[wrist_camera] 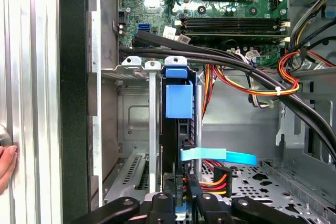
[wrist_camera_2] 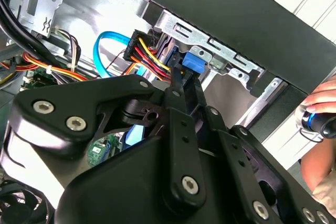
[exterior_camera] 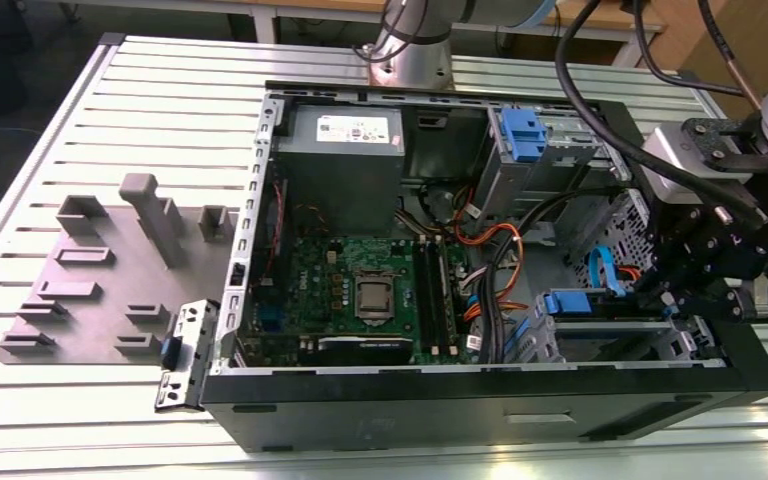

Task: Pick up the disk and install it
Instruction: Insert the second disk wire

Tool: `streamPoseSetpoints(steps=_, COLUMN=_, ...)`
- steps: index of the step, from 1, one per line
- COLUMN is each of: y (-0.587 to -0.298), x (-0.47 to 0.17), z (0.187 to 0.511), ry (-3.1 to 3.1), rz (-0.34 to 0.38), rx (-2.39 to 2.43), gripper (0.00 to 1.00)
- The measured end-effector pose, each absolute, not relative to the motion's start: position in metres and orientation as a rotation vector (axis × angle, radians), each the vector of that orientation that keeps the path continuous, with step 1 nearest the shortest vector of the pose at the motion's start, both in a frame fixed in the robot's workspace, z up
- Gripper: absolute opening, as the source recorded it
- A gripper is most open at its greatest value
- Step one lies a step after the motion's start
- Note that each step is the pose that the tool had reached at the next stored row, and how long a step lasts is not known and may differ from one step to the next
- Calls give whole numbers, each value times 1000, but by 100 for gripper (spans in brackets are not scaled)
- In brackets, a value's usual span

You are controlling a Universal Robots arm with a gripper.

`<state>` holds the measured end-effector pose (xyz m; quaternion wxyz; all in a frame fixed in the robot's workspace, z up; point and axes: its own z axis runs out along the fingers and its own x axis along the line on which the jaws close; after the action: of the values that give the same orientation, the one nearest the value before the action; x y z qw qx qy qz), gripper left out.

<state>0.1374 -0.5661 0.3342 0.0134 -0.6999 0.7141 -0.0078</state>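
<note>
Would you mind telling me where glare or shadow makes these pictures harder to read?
In the exterior view, glare whitens the slatted table along the near edge. In the second wrist view, the dark gripper sits in shadow against bright metal. In the first wrist view, light is even, and the disk in its bay reads clearly.
</note>
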Motion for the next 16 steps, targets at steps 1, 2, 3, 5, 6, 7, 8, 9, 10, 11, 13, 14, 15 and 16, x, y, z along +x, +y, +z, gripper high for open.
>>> streamPoseSetpoints(steps=1, y=-566, x=137, z=334, ry=2224, rz=-24, rx=-2180, gripper=24)
streamPoseSetpoints(steps=2, y=-566, x=137, z=334, ry=2225, rz=-24, rx=-2180, gripper=22)
streamPoseSetpoints(steps=3, y=-566, x=137, z=334, ry=2225, rz=-24, rx=-2180, gripper=16)
streamPoseSetpoints(steps=5, y=-566, x=137, z=334, ry=2225, rz=-24, rx=-2180, gripper=16)
streamPoseSetpoints(steps=6, y=-566, x=138, z=334, ry=2224, rz=-24, rx=-2180, gripper=16)
streamPoseSetpoints(steps=7, y=-566, x=138, z=334, ry=2224, rz=-24, rx=-2180, gripper=16)
streamPoseSetpoints(steps=8, y=-566, x=138, z=334, ry=2224, rz=-24, rx=-2180, gripper=16)
streamPoseSetpoints(steps=9, y=-566, x=138, z=334, ry=2224, rz=-24, rx=-2180, gripper=16)
streamPoseSetpoints(steps=10, y=-566, x=138, z=334, ry=2224, rz=-24, rx=-2180, gripper=16)
streamPoseSetpoints(steps=11, y=-566, x=138, z=334, ry=2224, rz=-24, rx=-2180, gripper=16)
streamPoseSetpoints(steps=13, y=-566, x=138, z=334, ry=2224, rz=-24, rx=-2180, gripper=16)
streamPoseSetpoints(steps=14, y=-566, x=138, z=334, ry=2224, rz=-24, rx=-2180, gripper=16)
streamPoseSetpoints(steps=15, y=-566, x=138, z=335, ry=2224, rz=-24, rx=-2180, gripper=16)
streamPoseSetpoints(steps=16, y=-566, x=138, z=335, ry=2224, rz=-24, rx=-2180, gripper=16)
